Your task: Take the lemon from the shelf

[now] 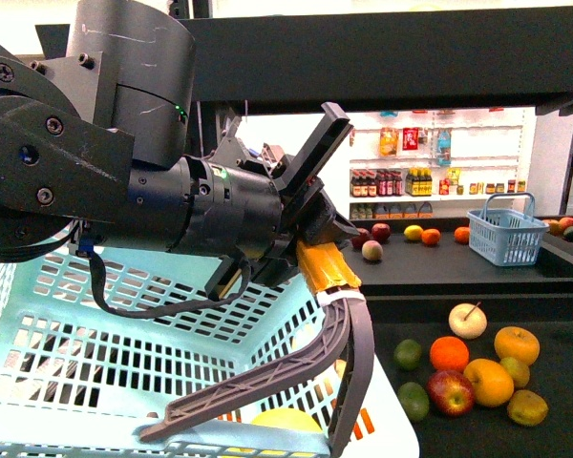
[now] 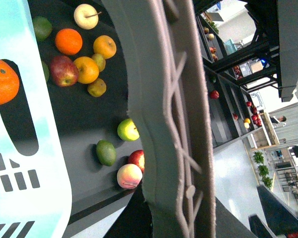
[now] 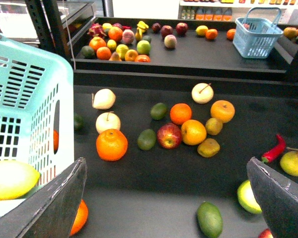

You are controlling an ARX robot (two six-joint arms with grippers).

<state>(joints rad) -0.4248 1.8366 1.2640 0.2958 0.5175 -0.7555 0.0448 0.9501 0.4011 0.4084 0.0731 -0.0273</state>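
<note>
The lemon [image 1: 285, 420], bright pale yellow, lies inside the big light-blue basket [image 1: 95, 324], just below my left gripper [image 1: 246, 431]. That gripper is closed on the basket's grey-brown handle and holds it. In the right wrist view the lemon [image 3: 12, 179] shows at the basket's near edge. My right gripper [image 3: 164, 203] is open and empty over the shelf's lower black tray [image 3: 154, 183]. The basket's handle [image 2: 169, 124] fills the middle of the left wrist view.
Oranges [image 3: 111, 145], apples [image 3: 169, 135] and limes [image 3: 147, 139] lie loose on the lower tray, with a red chili [image 3: 274, 148] further right. A small blue basket [image 1: 506, 229] and more fruit sit on the upper tray. White shelves of bottles stand behind.
</note>
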